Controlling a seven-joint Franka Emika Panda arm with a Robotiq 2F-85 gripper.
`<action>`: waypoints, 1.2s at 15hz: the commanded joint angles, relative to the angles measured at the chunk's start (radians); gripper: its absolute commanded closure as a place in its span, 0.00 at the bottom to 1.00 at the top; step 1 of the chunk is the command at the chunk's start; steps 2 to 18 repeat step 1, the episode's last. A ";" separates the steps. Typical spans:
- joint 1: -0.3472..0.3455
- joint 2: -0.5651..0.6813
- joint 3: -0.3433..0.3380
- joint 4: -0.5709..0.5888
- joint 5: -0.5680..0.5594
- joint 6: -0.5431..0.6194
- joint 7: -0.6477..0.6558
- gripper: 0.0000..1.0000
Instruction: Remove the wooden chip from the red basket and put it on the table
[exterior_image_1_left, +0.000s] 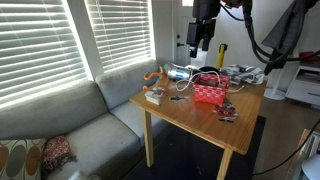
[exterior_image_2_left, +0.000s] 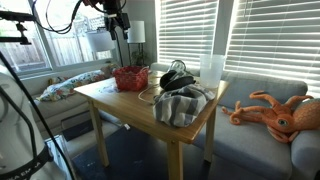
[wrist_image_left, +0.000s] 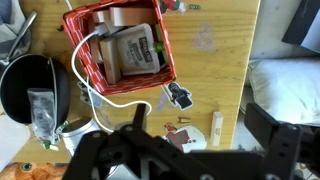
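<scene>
The gripper (exterior_image_1_left: 197, 44) hangs above the red basket (wrist_image_left: 160, 50), apart from it; in the wrist view its jaws show dark and blurred along the bottom edge, spread wide open. The basket stands on the table (wrist_image_left: 215, 70), its far end cut off by the frame. Inside it, a tan-brown flat piece, likely the wooden chip (wrist_image_left: 122, 16), shows partly behind a white packet (wrist_image_left: 132, 50). A white cable (wrist_image_left: 115, 98) runs over the basket's rim. In both exterior views the basket's contents are hidden.
</scene>
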 joint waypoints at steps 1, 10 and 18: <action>-0.014 0.001 0.012 0.003 0.004 -0.002 -0.003 0.00; -0.014 0.001 0.012 0.003 0.004 -0.002 -0.003 0.00; -0.014 0.001 0.012 0.003 0.004 -0.002 -0.003 0.00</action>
